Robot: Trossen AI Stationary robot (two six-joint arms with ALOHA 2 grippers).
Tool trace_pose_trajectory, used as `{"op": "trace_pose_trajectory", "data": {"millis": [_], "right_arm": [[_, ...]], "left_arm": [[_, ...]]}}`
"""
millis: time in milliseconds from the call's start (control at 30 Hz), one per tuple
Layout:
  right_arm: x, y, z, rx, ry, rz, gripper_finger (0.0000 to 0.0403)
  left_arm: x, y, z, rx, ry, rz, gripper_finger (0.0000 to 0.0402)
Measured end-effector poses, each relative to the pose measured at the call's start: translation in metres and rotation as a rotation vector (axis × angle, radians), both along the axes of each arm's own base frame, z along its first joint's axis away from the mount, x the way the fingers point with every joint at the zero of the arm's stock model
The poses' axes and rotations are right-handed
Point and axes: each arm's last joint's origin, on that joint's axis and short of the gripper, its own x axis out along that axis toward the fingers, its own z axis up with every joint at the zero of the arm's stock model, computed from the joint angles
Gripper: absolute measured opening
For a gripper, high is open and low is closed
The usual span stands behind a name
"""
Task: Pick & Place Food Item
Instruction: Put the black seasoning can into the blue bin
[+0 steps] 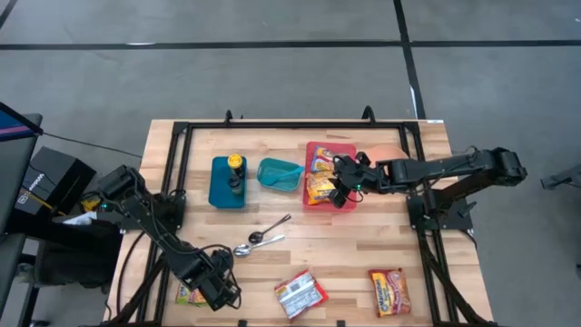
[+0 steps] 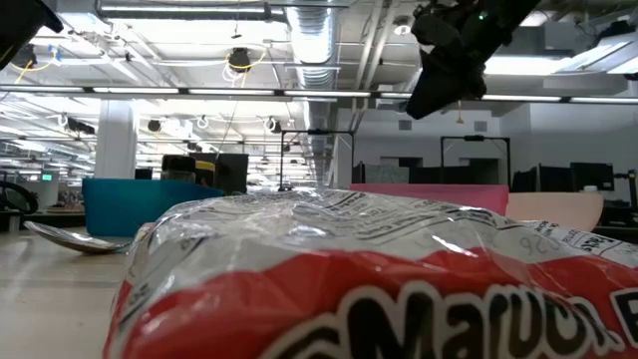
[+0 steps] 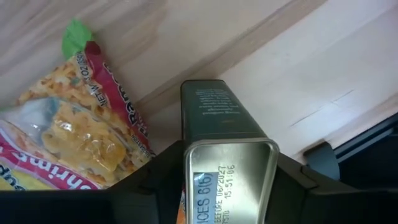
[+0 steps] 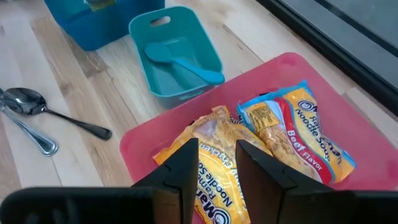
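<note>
A dark green rectangular tin (image 3: 224,143) sits between the fingers of my left gripper (image 3: 227,180), which is shut on it at the table's near left (image 1: 216,292). A shrimp ramen packet (image 3: 68,130) lies flat on the wood beside it. My right gripper (image 4: 217,165) hovers over the red bin (image 1: 348,145), its fingers a small gap apart with nothing between them. Below it, a yellow chicken noodle packet (image 4: 211,155) and a beef noodle packet (image 4: 298,134) lie in the bin. In the low view the right gripper (image 2: 449,65) hangs high above the bin. My left gripper pinches the tin between its two fingers, one on each side, close to the tin's silver date-stamped end (image 3: 272,154). The fingers come steeply from above and run along the tin. The stamped end faces the wrist; whether the far end (image 3: 205,93) rests on the table I cannot tell.
A teal basket (image 1: 280,173) with a teal spoon and a blue bin (image 1: 227,186) holding a yellow-capped bottle stand left of the red bin. Two metal spoons (image 1: 259,241) lie mid-table. Two more noodle packets (image 1: 300,295) (image 1: 388,291) lie near the front edge; one fills the low view (image 2: 379,289).
</note>
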Motion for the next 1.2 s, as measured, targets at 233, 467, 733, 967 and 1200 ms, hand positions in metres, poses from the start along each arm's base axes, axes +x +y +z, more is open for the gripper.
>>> {"op": "trace_pose_trajectory", "data": {"millis": [233, 467, 733, 967, 1200], "right_arm": [[0.0013, 0.0001, 0.0012, 0.001, -0.021, 0.000, 0.0102], [0.0018, 0.0001, 0.0015, 0.000, -0.026, 0.001, 0.0102], [0.0017, 0.0001, 0.0014, -0.001, -0.025, 0.002, 0.0102], [0.0016, 0.0001, 0.0015, -0.001, -0.025, 0.002, 0.0102], [0.0016, 0.0001, 0.0015, -0.001, -0.024, 0.002, 0.0102]], "left_arm": [[0.0008, -0.0009, 0.0003, -0.003, -0.016, -0.033, 0.0151], [0.0011, -0.0013, 0.0005, 0.023, -0.051, -0.027, 0.0150], [0.0011, -0.0013, 0.0005, 0.024, -0.052, -0.027, 0.0150], [0.0018, -0.0006, 0.0005, 0.026, -0.054, -0.023, 0.0150], [0.0033, 0.0008, 0.0005, 0.038, -0.065, -0.035, 0.0137]]}}
